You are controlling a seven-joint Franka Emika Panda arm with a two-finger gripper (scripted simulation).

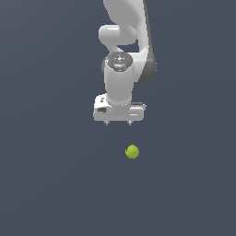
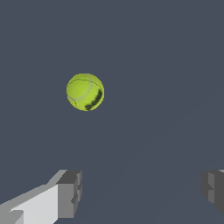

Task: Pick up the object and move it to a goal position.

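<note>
The object, a small yellow-green ball (image 1: 132, 151) with faint seam lines, lies on the dark grey floor below the arm in the exterior view. In the wrist view the ball (image 2: 85, 92) shows whole, apart from the fingers. My white gripper (image 1: 118, 123) hangs above the ball and slightly toward the exterior view's left of it. It is open, with nothing between its two short fingertips (image 1: 107, 122). The wrist view shows both grey finger pads (image 2: 70, 193) spread wide apart, and the gripper (image 2: 142, 190) holds nothing.
A flat dark grey surface (image 1: 55, 184) fills both views. No other object or marker shows.
</note>
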